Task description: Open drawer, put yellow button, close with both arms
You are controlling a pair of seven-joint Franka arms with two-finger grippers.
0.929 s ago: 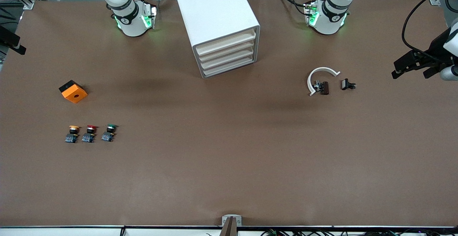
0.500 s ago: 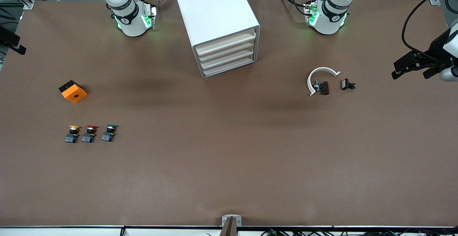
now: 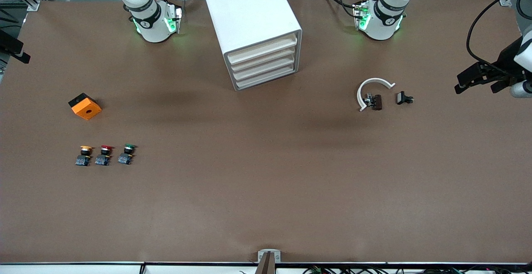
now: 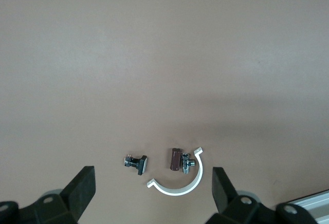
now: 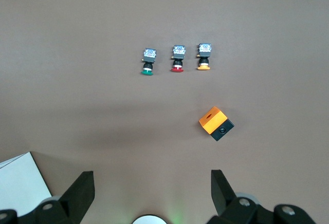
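Note:
The white cabinet (image 3: 249,12) stands between the two arm bases, and its top drawer (image 3: 262,49) is shut, flush with the three below. The yellow button (image 3: 85,154) (image 5: 204,57) lies on its side near the right arm's end of the table, at the end of a row with a red one (image 3: 104,154) and a green one (image 3: 126,153). My right gripper (image 5: 151,178) hangs open and empty high over its own base (image 5: 149,219). Far from the drawer and the buttons, my left gripper (image 4: 153,171) (image 3: 476,83) is open and empty, high over a white curved clamp (image 3: 374,89).
An orange and black box (image 3: 85,106) lies farther from the front camera than the buttons. Beside the clamp (image 4: 180,183) lie a brown part (image 4: 176,159) and a small black part (image 3: 404,98). My right gripper (image 3: 12,49) juts in at the right arm's end.
The left gripper has drifted slightly in the front view. The drawer, the buttons and the small parts have not moved.

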